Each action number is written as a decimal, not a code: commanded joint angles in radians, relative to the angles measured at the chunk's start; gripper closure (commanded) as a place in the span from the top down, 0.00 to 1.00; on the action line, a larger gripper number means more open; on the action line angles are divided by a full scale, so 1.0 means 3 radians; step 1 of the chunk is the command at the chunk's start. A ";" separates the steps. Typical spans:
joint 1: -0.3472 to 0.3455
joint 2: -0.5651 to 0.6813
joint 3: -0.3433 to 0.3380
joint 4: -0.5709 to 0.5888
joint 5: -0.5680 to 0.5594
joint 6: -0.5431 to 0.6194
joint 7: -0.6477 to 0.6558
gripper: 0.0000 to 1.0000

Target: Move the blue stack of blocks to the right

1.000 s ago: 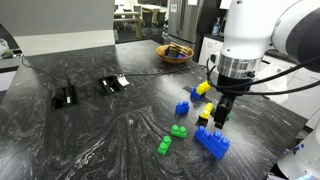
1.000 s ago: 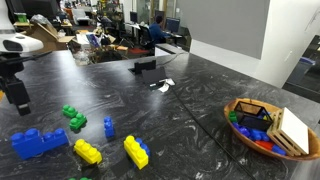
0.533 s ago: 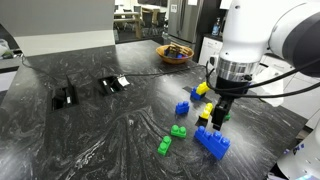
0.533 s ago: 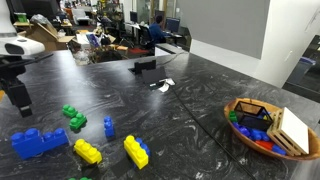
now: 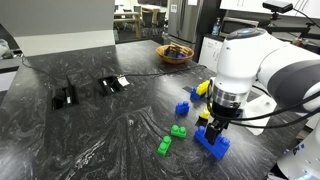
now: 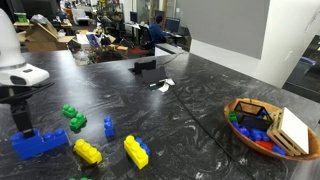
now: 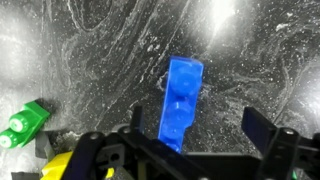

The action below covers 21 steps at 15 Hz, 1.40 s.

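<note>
Since a second back the arm has come down. The tool (image 5: 215, 128), then hanging clear above the bricks, now sits low over the blue stack of blocks (image 5: 212, 143). The stack itself has not shifted.

Blue stack of blocks lies flat on the table (image 5: 110, 130), near the table's edge; it is seen side-on in an exterior view (image 6: 40, 143), with the tool (image 6: 22, 126) right over one end. In the wrist view the stack (image 7: 183, 95) runs lengthwise up the frame between the two fingers. The tool (image 7: 197, 122) is spread wide, one finger (image 7: 258, 122) on each side, with bare table showing between finger and stack. No contact seen, nothing gripped.

Around it in the wrist view:
- A green brick (image 7: 25, 125) lies off to one side.
- A yellow brick (image 7: 58, 165) sits at the lower corner, partly hidden by the tool body.

In an exterior view:
- Two green bricks (image 6: 72, 117) lie just beyond the stack.
- A small blue brick (image 6: 109, 127) lies past them.
- Two yellow bricks (image 6: 87, 151) lie nearer the camera.
- A wooden bowl (image 6: 236, 106) holding more pieces stands well apart.
- Two small black items (image 5: 64, 97) lie well apart on the table's other half.
</note>
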 commanded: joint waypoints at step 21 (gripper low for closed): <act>0.0029 0.0024 -0.0127 -0.0389 0.0167 0.0265 0.0118 0.74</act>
